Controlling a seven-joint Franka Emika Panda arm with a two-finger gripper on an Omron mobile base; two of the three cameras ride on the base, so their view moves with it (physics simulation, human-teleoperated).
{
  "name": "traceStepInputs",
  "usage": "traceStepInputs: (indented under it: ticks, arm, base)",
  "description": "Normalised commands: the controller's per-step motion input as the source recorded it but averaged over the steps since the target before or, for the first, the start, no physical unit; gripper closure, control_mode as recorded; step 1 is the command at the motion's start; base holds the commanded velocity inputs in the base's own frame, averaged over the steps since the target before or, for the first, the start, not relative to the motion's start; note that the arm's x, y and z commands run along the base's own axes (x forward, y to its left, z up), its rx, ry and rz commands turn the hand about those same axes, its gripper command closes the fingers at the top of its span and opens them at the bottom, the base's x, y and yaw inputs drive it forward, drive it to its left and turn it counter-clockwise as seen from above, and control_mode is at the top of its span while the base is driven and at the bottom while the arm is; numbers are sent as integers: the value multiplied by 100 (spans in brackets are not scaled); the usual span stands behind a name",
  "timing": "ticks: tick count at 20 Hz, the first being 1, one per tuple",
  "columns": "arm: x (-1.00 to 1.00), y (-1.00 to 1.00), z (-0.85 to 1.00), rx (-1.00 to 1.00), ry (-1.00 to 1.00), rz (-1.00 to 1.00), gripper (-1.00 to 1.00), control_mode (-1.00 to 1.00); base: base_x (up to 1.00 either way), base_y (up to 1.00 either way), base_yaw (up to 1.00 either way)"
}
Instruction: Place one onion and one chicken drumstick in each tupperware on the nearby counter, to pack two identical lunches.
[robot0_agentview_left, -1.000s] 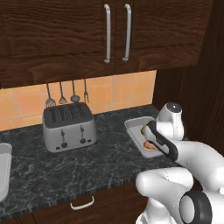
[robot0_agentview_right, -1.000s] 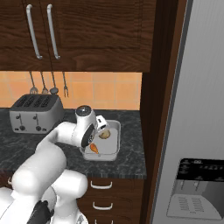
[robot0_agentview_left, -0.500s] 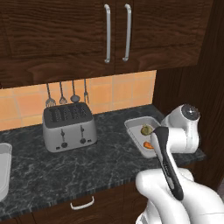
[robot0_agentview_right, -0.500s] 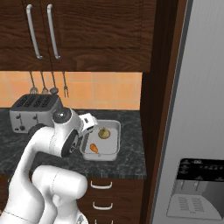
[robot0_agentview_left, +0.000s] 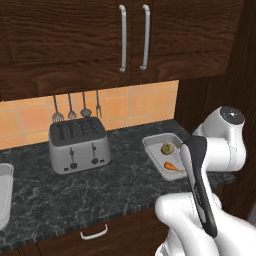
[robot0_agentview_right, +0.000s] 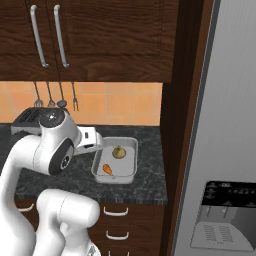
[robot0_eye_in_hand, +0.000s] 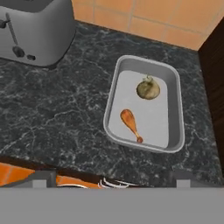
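A pale grey tupperware (robot0_agentview_left: 158, 153) (robot0_agentview_right: 127, 165) (robot0_eye_in_hand: 162, 118) sits on the dark speckled counter (robot0_agentview_left: 125, 190) at the right, against a dark wood side panel. Inside it lie one round tan onion (robot0_agentview_left: 167, 148) (robot0_agentview_right: 118, 152) (robot0_eye_in_hand: 148, 89) at the back and one orange-brown chicken drumstick (robot0_agentview_left: 172, 166) (robot0_agentview_right: 107, 169) (robot0_eye_in_hand: 130, 123) in front, apart from each other. My gripper (robot0_eye_in_hand: 113, 179) (robot0_agentview_right: 98, 145) hovers above the tray's front-left side, open, with nothing between its fingers. A second tupperware (robot0_agentview_left: 4, 192) is cut off by the left edge; its contents are hidden.
A silver toaster (robot0_agentview_left: 80, 145) (robot0_eye_in_hand: 30, 30) stands at the back of the counter, left of the filled tray. Utensils (robot0_agentview_left: 75, 110) hang on the tiled wall above it. Upper cabinets hang overhead. A tall grey fridge (robot0_agentview_right: 225, 150) stands to the right.
My arm has drawn up and back from the tray, away to its left. The onion, which was right at the fingers, now lies free in the tray beside the drumstick.
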Motion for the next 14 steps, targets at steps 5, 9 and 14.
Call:
traceStepInputs:
  ticks: [5, 9, 14]
  arm:
    - [-60, 14, -16, 0, -1, -8, -100, -100]
    - [-83, 0, -5, 0, -8, -8, -100, -100]
    - [-53, -7, -8, 0, -5, -7, -100, 100]
  base:
    - [0, 0, 0]
    - [0, 0, 0]
    - [-40, -3, -5]
